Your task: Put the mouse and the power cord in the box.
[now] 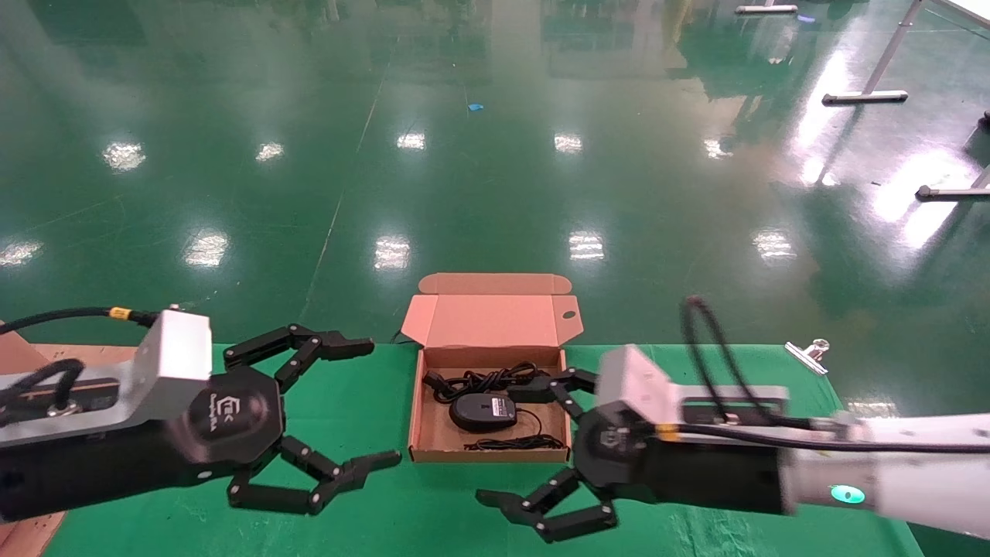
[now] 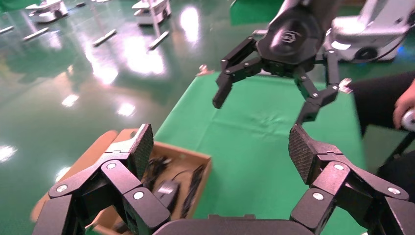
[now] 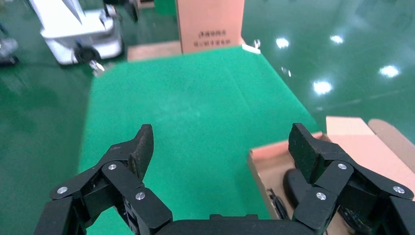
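The brown cardboard box (image 1: 421, 456) lies open at the middle of the green table, lid flap folded back. Inside it, the black mouse (image 1: 483, 411) rests in the centre, its thin cable coiled near the front wall. The bundled power cord (image 1: 483, 379) lies behind the mouse, along the box's back wall. My left gripper (image 1: 375, 402) hovers open left of the box, holding nothing. My right gripper (image 1: 495, 445) is open at the box's right front corner, its upper finger over the box's right wall. The left wrist view shows the box (image 2: 195, 159) and mouse (image 2: 166, 188); the right wrist view shows the box rim (image 3: 274, 149).
A metal binder clip (image 1: 808, 353) lies at the table's back right. Brown cardboard (image 1: 23, 363) shows at the left edge. A tall carton (image 3: 210, 22) stands beyond the table's left end. A person's hand (image 2: 403, 105) is past the table's right side.
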Action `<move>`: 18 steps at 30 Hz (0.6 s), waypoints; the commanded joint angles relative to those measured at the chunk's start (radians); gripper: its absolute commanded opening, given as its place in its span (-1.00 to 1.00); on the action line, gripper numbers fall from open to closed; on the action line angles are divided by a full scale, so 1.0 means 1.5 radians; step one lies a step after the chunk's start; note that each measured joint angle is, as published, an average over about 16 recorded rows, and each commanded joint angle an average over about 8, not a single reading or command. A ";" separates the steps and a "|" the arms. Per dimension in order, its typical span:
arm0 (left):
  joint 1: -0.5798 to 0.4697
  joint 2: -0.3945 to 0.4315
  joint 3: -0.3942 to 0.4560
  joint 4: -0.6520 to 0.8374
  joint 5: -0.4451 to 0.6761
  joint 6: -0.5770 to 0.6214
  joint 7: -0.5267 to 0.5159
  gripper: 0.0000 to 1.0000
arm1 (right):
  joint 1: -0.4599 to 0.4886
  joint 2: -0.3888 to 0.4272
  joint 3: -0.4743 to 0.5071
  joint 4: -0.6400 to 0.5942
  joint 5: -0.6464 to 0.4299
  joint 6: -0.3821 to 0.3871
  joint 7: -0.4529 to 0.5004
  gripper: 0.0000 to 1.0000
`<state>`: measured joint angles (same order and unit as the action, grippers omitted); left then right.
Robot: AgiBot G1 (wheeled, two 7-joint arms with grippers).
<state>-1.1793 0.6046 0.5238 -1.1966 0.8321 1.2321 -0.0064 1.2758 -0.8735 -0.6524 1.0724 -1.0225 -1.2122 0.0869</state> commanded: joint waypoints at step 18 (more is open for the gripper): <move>0.065 0.004 -0.152 -0.055 -0.063 0.164 -0.113 1.00 | -0.120 0.157 0.223 0.127 0.174 -0.169 0.060 1.00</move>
<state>-1.0855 0.6104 0.3037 -1.2748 0.7413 1.4698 -0.1672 1.0991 -0.6431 -0.3247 1.2585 -0.7659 -1.4612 0.1746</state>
